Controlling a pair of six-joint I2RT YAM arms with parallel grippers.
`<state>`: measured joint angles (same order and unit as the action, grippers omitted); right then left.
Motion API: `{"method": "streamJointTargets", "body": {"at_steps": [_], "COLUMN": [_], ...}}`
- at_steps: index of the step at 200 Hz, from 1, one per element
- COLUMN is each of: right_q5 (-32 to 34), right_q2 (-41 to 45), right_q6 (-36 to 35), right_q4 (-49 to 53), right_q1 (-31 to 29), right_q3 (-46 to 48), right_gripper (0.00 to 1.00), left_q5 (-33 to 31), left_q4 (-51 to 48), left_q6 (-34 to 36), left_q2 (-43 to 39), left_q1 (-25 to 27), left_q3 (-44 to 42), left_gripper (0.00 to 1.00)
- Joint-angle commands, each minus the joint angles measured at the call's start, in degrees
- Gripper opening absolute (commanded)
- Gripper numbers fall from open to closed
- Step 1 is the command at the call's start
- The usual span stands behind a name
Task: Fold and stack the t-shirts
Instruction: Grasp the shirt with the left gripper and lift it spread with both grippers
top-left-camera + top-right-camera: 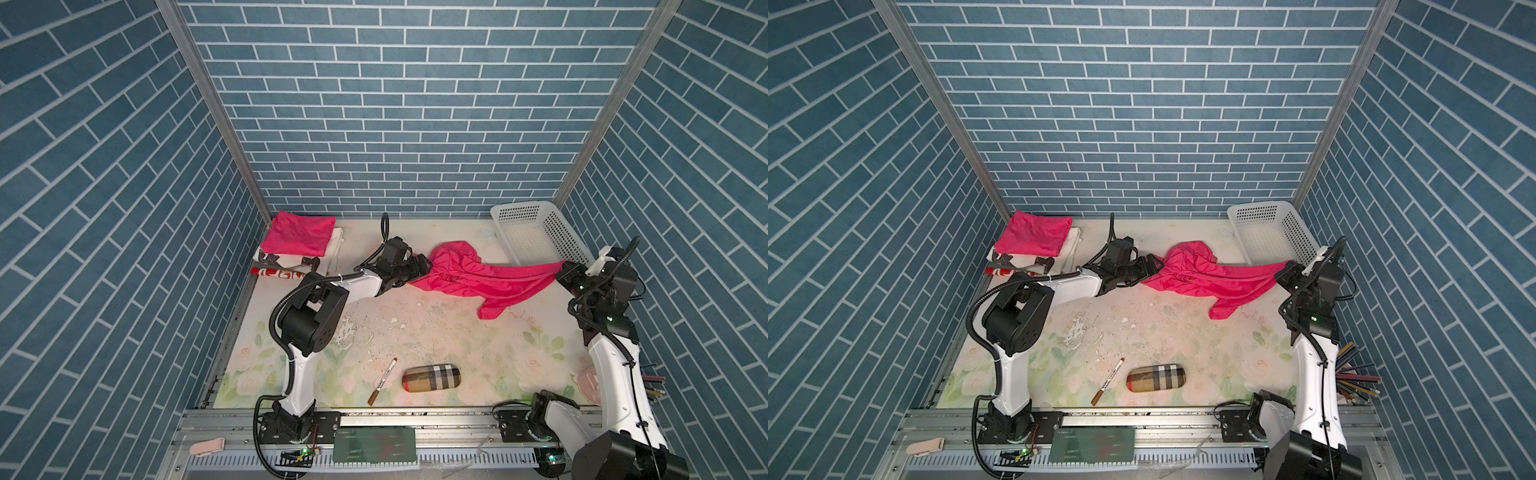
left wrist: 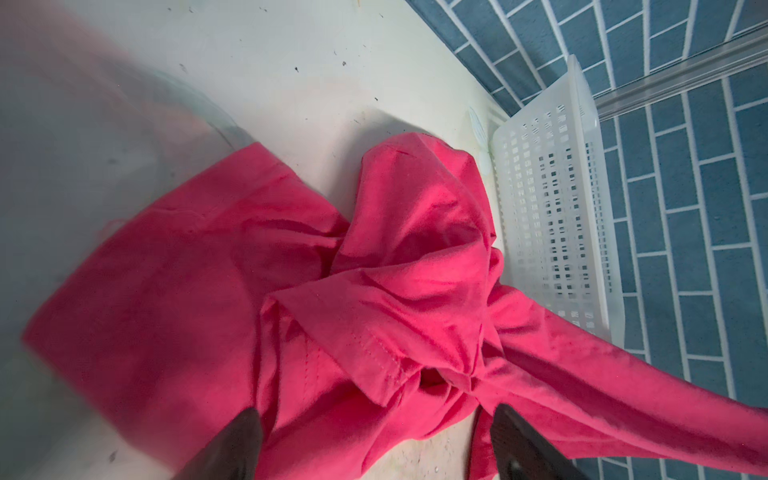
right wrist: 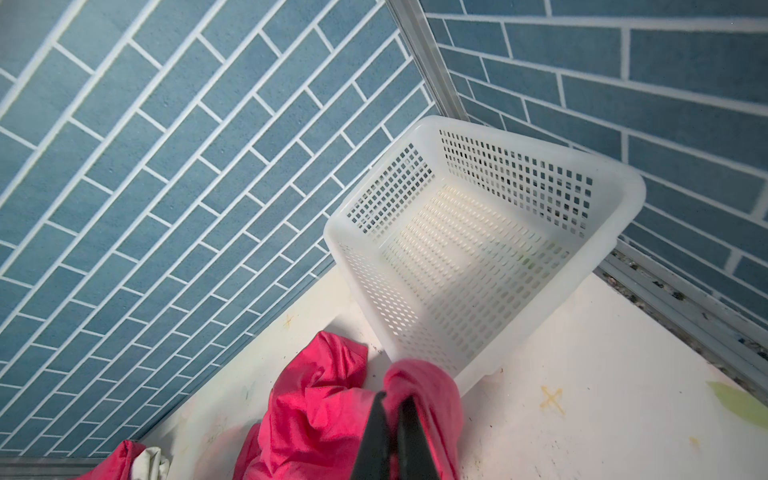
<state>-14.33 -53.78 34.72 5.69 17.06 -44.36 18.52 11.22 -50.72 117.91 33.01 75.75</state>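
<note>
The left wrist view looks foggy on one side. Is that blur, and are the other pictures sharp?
Left wrist view: a grey-pink haze smears that side, while the crumpled bright pink fabric t-shirt is sharp mid-frame and the dark fingers are out of focus. Right wrist view: white perforated plastic basket crisp, fingers soft. Both top views: sharp, evenly lit, brick lines fanning outward.

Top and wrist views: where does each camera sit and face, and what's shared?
Top views: high in front, looking down toward the back wall; left arm and right arm show.
Left wrist: on the left arm, facing the crumpled shirt; left gripper open.
Right wrist: on the right arm, facing the basket; right gripper shut on the shirt.
Shared: all show shirt and basket.
</note>
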Motion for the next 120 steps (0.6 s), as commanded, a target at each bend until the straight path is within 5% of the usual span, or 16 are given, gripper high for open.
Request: {"method": "streamJointTargets", "body": {"at_steps": [1,53,98,120], "right_q5": [-2.2,-4.2,-4.3,-3.3], "right_q2": [0.6,0.8,-1.0,-3.7], "right_q6": [1.6,1.1,-1.6,-4.4], "right_q4": [-2.3,-3.5,-3.3,-2.2], "right_q1": [0.2,0.2,-3.2,-7.5], "right_q3": [1.7,3.5,1.8,-1.2], "right_gripper": [0.0,0.0,0.0,0.0], "left_q5": [0.2,-3.1,-4.5,-5.9], "left_q4": [-2.3,-0.1,3.8,1.5], "left_q6": [-0.6,-1.0,-0.3,2.7], "left_q2": [3.8,8.6,9.8,4.3], "left_q1": [0.9,0.9,0.0,-1.3], "left_q3": [4.0,8.1,9.8,10.8], "left_gripper": [0.88,0.62,0.0,0.0]}}
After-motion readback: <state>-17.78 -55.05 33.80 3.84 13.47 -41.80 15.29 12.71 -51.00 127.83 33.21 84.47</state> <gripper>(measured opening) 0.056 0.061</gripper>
